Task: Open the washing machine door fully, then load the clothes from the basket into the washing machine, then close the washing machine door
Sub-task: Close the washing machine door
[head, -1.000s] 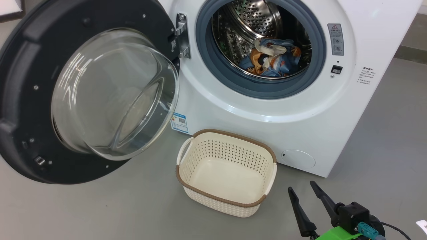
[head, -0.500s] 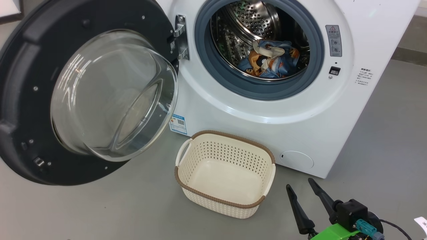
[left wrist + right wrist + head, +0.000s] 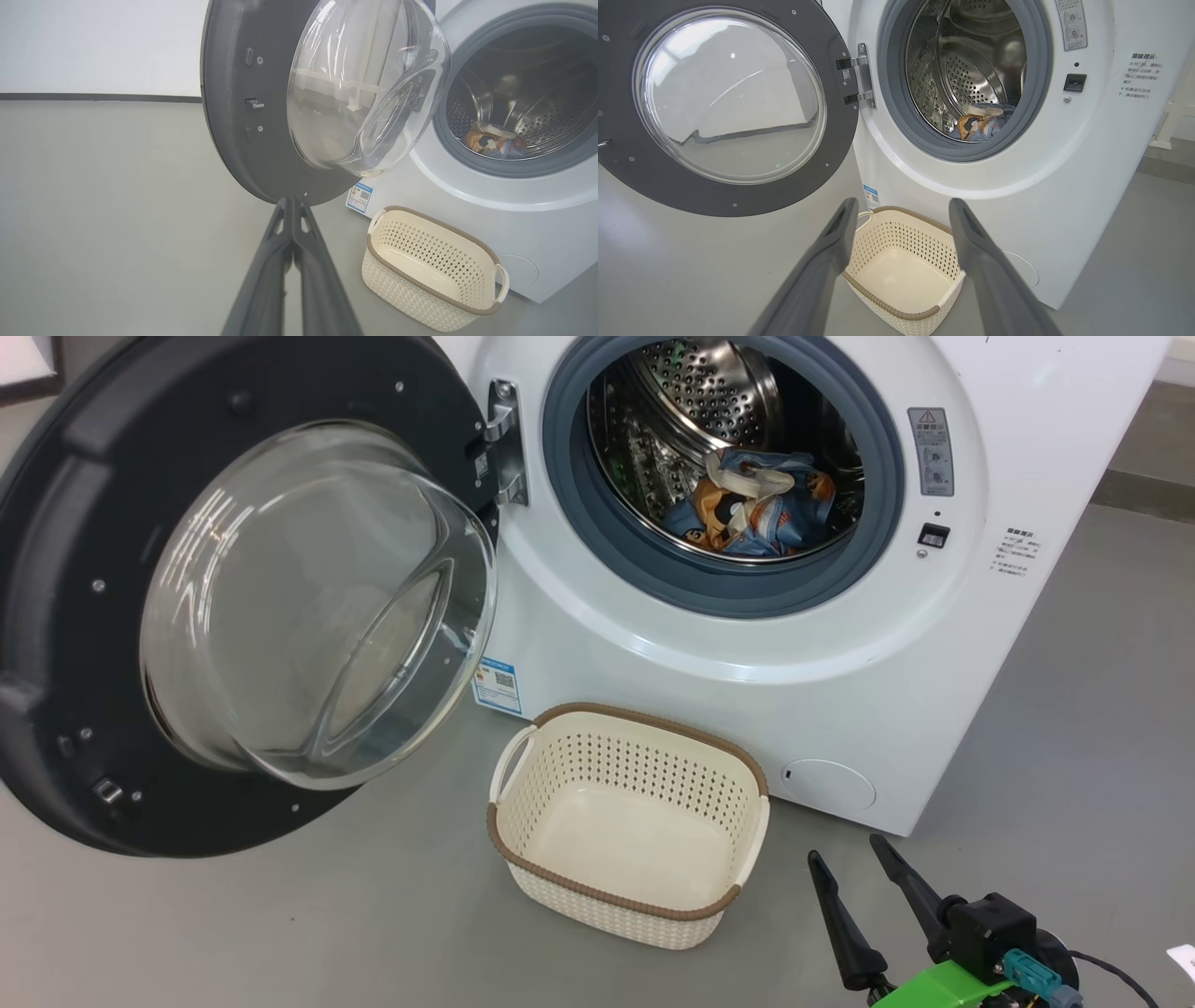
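Observation:
The washing machine [image 3: 840, 644] stands with its door [image 3: 84, 616] swung wide open to the left, glass bowl bulging outward. The clothes [image 3: 761, 504], blue and orange fabric, lie inside the steel drum. On the floor in front sits the cream basket [image 3: 630, 821], with nothing in it. My right gripper [image 3: 850, 854] is open at the lower right, a short way right of the basket, holding nothing. In the left wrist view my left gripper [image 3: 290, 205] is shut on nothing, its tips just below the door's lower rim [image 3: 261, 154]; the basket [image 3: 432, 270] lies to its right.
Grey floor [image 3: 280, 924] spreads left of and in front of the machine. A pale wall with a dark baseboard [image 3: 93, 96] runs behind the door. A round flap [image 3: 828, 785] sits low on the machine's front, and a blue label [image 3: 496, 685] near the door.
The head camera has drifted slightly, so the whole scene sits a little shifted. My right gripper stays open in about the same spot. The door, basket and clothes have not moved.

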Robot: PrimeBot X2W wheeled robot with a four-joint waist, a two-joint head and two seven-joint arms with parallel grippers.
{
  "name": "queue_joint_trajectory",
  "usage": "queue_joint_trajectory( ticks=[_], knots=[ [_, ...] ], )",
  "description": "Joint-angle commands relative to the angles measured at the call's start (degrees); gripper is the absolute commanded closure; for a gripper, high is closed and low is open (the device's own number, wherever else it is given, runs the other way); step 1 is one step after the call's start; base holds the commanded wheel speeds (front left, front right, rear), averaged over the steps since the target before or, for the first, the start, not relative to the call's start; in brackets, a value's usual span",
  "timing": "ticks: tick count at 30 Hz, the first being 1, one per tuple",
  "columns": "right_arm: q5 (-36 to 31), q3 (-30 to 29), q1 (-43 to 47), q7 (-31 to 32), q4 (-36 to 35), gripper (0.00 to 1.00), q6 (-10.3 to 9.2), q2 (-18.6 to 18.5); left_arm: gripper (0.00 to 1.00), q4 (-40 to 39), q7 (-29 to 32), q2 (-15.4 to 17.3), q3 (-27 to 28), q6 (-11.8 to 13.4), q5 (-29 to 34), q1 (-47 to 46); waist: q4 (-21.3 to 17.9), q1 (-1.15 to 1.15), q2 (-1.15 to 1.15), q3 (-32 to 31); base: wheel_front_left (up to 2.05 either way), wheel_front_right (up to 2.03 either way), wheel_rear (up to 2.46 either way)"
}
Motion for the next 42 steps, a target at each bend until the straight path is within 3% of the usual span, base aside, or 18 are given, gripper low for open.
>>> queue_joint_trajectory(
  ticks=[1,9,16,22,28,32,42],
  knots=[
    [0.0,1.4,-0.9,-0.3,-1.4,0.00,0.16,-0.1,1.00,-1.8,-0.4,0.3,2.3,-0.2,0.5,-1.5,0.0,0.00,0.00,0.0,0.00,0.00,0.00],
    [0.6,1.4,-0.4,-0.3,-1.3,0.00,0.16,-0.1,1.00,-3.4,-0.4,0.5,8.4,-4.8,-0.4,-5.3,-0.4,0.00,0.00,-0.4,0.00,0.00,0.00],
    [0.5,1.2,0.1,-0.3,-1.4,0.00,0.16,-0.1,1.00,-4.6,-0.4,4.6,14.6,-10.8,0.5,-10.8,-0.7,0.00,0.00,-0.6,0.00,0.00,0.00],
    [0.5,0.6,0.6,-0.3,-1.7,0.00,0.16,-0.1,1.00,-2.2,-0.4,9.0,19.1,-13.0,-3.6,-17.3,-1.0,0.00,0.00,-0.6,0.00,0.00,0.00],
    [0.0,0.4,0.3,-0.3,-2.1,0.00,0.16,-0.1,1.00,3.4,-0.4,12.8,22.6,-14.2,-10.9,-23.4,-2.2,0.00,0.00,0.9,0.00,0.00,0.00],
    [-0.2,0.5,-0.1,-0.3,-1.9,0.00,0.16,-0.1,1.00,9.1,0.4,14.9,24.5,-14.6,-19.8,-27.8,-3.3,0.00,0.00,1.6,0.00,0.00,0.00],
    [-1.4,-0.1,-0.9,-0.3,-1.6,0.00,0.16,-0.1,1.00,19.2,8.6,22.8,24.5,-14.8,-38.6,-33.1,-5.5,0.00,0.00,3.4,0.00,0.00,0.00]
  ],
)
